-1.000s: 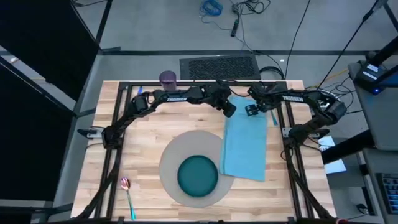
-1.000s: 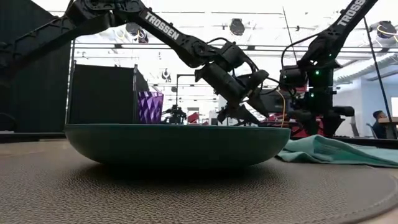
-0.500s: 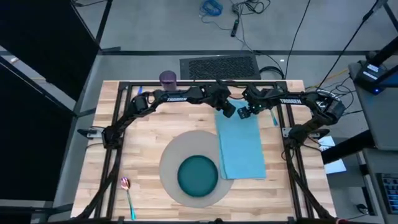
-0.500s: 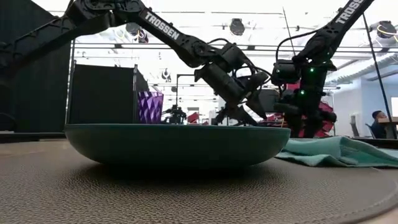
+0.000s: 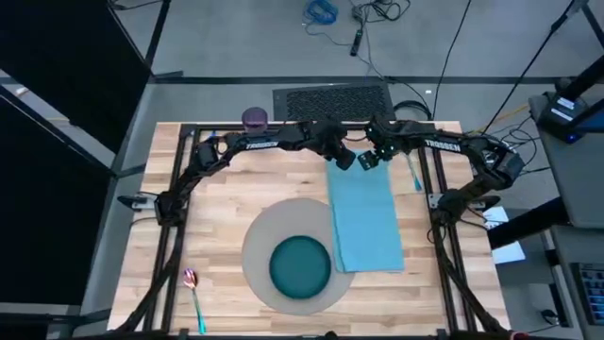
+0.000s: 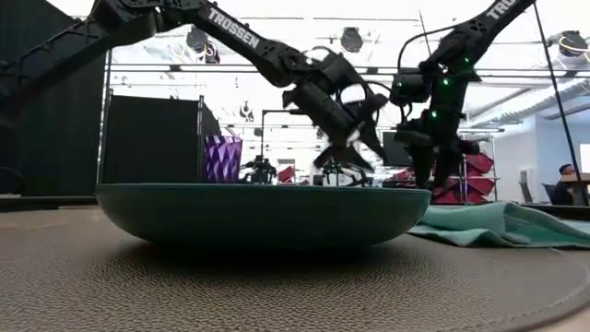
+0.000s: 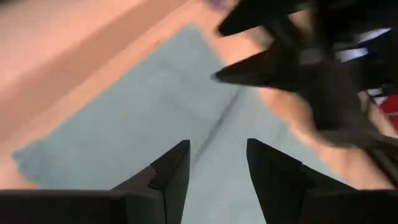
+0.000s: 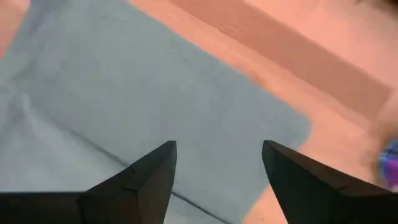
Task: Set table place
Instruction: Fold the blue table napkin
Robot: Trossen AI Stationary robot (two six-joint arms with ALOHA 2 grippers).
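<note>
While both arms are hanging over the far end of the light blue napkin [image 5: 365, 220], neither one is holding anything. The left gripper [image 5: 345, 161] is hovering with its fingers spread apart, and in its wrist view only cloth is showing between them. The right gripper [image 5: 368, 161] is just beside it, fingers spread too, nothing between them.

The napkin is lying flat on the table [image 5: 226, 203], on the right of the teal bowl [image 5: 300, 264], with its left edge resting on the round grey mat [image 5: 274, 236]. The purple cup [image 5: 254, 118] is sitting at the far edge, and the spoon [image 5: 193, 293] is lying near the left corner, both well apart from the mat.

The two grippers are hanging so close that I think they could be bumping into each other. A finger could also be catching the cloth and wrinkling it.

The word TROSSEN [image 6: 232, 28] is showing in white on an arm.
</note>
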